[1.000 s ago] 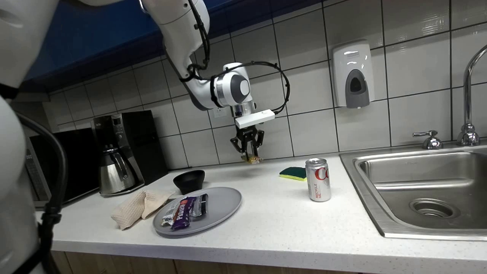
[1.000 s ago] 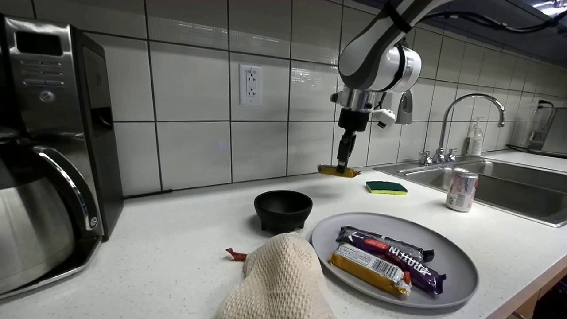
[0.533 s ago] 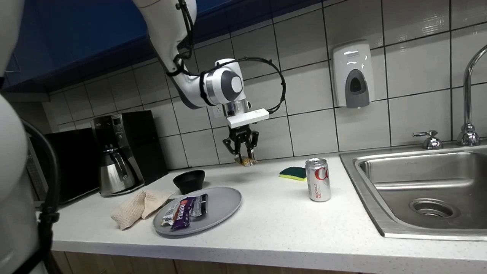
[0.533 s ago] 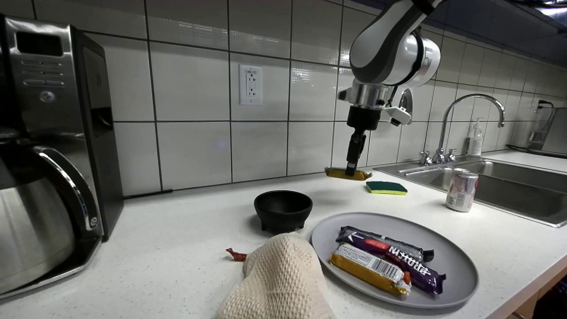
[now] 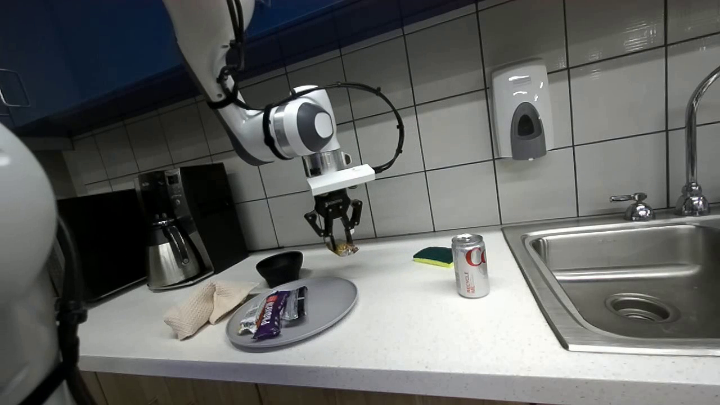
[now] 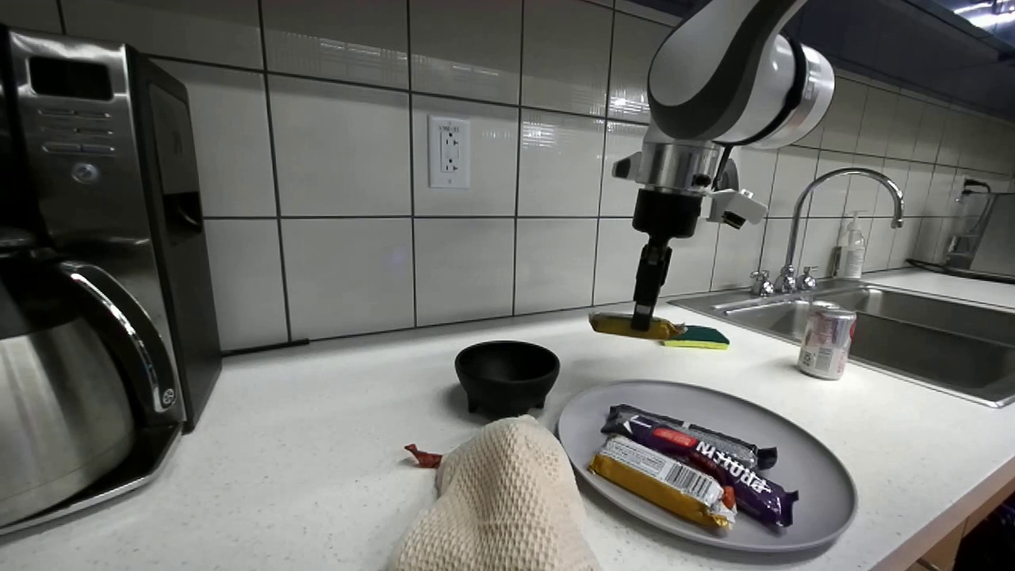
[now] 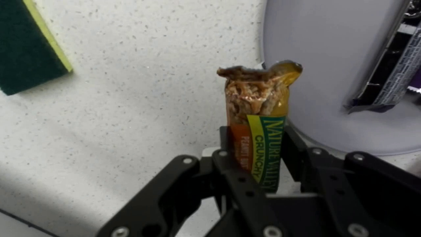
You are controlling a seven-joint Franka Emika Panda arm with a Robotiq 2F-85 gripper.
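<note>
White tiles (image 6: 341,270) back a pale speckled counter (image 5: 416,332), with a coffee maker (image 6: 95,190) at the left and a steel sink (image 5: 619,247) at the right. My claw (image 5: 341,244) is clamped around a snack bar (image 7: 256,98) — it reads Nature Valley Crunchy — and I hold it in the air above the counter, between a black bowl (image 6: 507,392) on the left and a green-and-yellow sponge (image 6: 702,341) on the right. In an exterior view the bar (image 6: 618,325) hides one end of the sponge. A silver can (image 5: 471,267) stands farther right, near the sink. On the near side sits a grey plate (image 5: 332,301) bearing a purple bar (image 6: 702,464), a yellow-and-white bar (image 6: 660,480) and a dark bar (image 6: 731,446), all wrapped, the last partly hidden by the first. Beside the plate's left edge lies a crumpled beige cloth (image 6: 499,492); whether they touch, I cannot tell.
</note>
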